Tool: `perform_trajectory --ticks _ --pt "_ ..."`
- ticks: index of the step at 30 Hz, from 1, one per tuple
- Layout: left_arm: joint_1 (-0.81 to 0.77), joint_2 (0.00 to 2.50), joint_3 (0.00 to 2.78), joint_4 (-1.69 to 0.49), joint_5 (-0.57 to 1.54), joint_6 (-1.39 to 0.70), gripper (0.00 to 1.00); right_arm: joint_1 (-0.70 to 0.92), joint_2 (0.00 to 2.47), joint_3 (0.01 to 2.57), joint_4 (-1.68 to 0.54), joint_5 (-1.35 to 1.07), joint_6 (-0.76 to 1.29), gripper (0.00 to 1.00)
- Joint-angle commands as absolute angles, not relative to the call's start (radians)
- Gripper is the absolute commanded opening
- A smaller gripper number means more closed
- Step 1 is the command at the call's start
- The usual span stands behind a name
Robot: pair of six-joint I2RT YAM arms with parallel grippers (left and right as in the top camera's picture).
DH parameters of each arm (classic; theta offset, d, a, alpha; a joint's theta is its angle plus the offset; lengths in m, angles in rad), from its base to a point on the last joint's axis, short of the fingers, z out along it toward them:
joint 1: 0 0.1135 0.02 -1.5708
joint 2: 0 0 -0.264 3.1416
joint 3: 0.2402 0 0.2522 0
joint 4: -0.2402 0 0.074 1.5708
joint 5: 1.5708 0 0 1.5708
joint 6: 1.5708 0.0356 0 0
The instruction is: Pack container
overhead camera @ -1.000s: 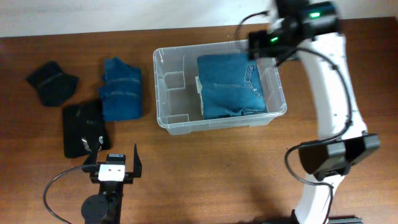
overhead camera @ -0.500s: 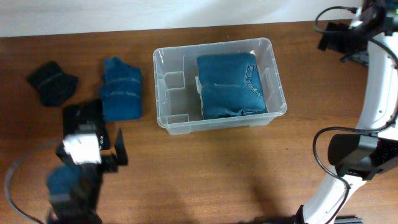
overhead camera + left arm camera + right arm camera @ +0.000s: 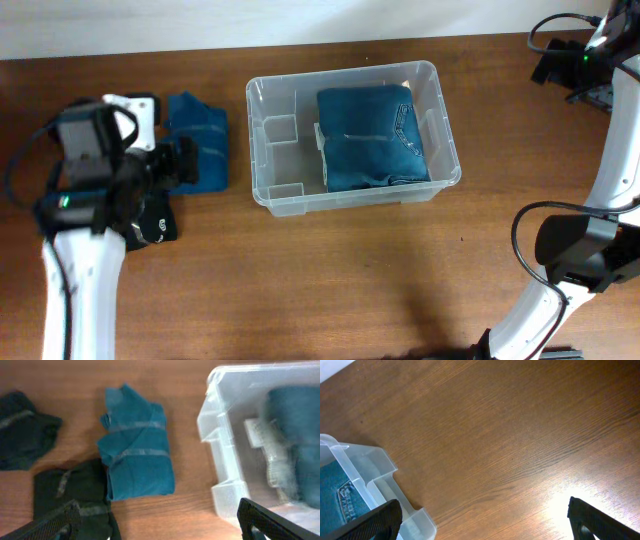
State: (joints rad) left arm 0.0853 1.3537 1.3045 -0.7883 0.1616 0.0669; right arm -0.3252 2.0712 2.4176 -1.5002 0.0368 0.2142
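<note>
Container (image 3: 272,150): we see it mid-surface (image 3: 330,270), toward 12 o'clock, with folded jeans (image 3: 372,137) filling its 3 o'clock half.
Left fingers (image 3: 55,522): released, spread wide above the blue folded cloth (image 3: 137,457) at the container's 9 o'clock.
Right fingers (image 3: 370,522): released, over bare wood at the container's 2 o'clock.

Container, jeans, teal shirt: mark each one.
container (image 3: 283,165), overhead, bare left part of its floor
jeans (image 3: 370,135), overhead, middle of the folded stack
teal shirt (image 3: 137,462), left wrist, middle of the fold
</note>
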Motion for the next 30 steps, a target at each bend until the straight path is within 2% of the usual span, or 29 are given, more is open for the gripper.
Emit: perform_trajectory --ticks 1,12,22,23,26,28,30 --pt "0.096 1.5 1.318 -0.765 0.147 0.113 0.99 -0.327 2.067 2.423 -1.5 0.046 0.226 0.98" --pt "0.094 1.775 1.318 -0.5 0.142 0.147 0.99 -0.327 2.067 2.423 -1.5 0.046 0.226 0.99" --pt "0.092 1.921 1.317 -0.506 0.142 0.148 0.99 -0.327 2.067 2.423 -1.5 0.046 0.226 0.98" --pt "0.092 1.929 1.317 -0.508 0.142 0.148 0.96 -0.327 2.067 2.423 -1.5 0.046 0.226 0.98" --pt "0.092 1.933 1.317 -0.516 0.142 0.147 0.56 -0.327 2.067 2.423 -1.5 0.046 0.226 0.98" --pt "0.092 1.933 1.317 -0.529 0.142 0.147 0.46 -0.327 2.067 2.423 -1.5 0.046 0.226 0.98" --pt "0.092 1.933 1.317 -0.547 0.142 0.147 0.24 -0.327 2.067 2.423 -1.5 0.046 0.226 0.98"
